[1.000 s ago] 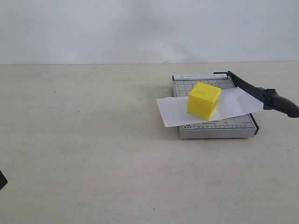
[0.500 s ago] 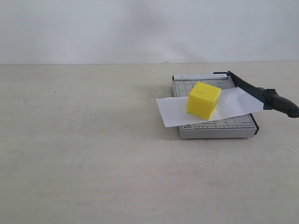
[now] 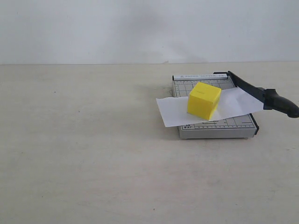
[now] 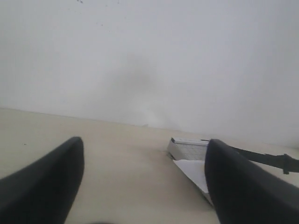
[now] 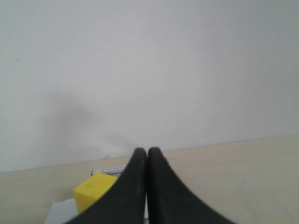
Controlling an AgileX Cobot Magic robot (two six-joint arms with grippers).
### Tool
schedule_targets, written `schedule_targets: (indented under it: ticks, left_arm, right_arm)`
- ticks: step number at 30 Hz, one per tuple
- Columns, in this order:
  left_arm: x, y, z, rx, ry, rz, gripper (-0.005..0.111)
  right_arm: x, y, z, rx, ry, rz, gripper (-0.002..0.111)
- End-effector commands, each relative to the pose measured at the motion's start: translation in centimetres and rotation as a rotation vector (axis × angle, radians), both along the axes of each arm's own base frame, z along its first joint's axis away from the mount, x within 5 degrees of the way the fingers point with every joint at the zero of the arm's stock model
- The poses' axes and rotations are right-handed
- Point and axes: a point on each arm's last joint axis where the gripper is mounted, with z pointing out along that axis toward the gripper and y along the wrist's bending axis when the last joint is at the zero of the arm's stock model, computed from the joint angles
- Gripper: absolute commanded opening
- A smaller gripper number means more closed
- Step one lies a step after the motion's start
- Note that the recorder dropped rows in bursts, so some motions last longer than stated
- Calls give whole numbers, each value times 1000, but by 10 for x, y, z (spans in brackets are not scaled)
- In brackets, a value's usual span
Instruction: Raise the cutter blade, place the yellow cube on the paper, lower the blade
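The yellow cube (image 3: pixel 203 100) rests on the white paper (image 3: pixel 174 112), which lies across the grey trimmer board (image 3: pixel 233 127) at the right of the table. The cutter blade (image 3: pixel 259 93) runs along the board's right edge, its thick handle end (image 3: pixel 282 104) jutting past the board and slightly off it. Neither gripper appears in the exterior view. In the left wrist view my left gripper (image 4: pixel 145 163) is open and holds nothing, with the board (image 4: pixel 189 149), paper (image 4: pixel 192 170) and blade (image 4: pixel 268 158) beyond it. My right gripper (image 5: pixel 147 154) is shut and holds nothing, the cube (image 5: pixel 93 191) behind it.
The beige table (image 3: pixel 93 140) stretches wide to the left and front of the trimmer. A white wall (image 3: pixel 140 28) backs the table.
A dark bit of the left arm at the lower left edge of the exterior view has left the picture. The cube, paper and blade have not moved.
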Motion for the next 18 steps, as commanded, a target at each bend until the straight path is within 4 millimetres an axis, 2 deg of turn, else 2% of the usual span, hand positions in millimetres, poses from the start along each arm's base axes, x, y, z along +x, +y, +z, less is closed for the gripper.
schedule_targets:
  ticks: [1, 16, 18]
  left_arm:
    - [0, 5, -1, -6, 0, 82, 69]
    - [-2, 19, -1, -6, -2, 340, 69]
    - [-2, 20, -1, -6, -2, 361, 69]
  right_arm:
    - [-1, -1, 4, 19, -47, -10, 0]
    - [0, 2, -8, 120, 95, 40, 0]
    - [0, 2, -1, 116, 85, 40, 1]
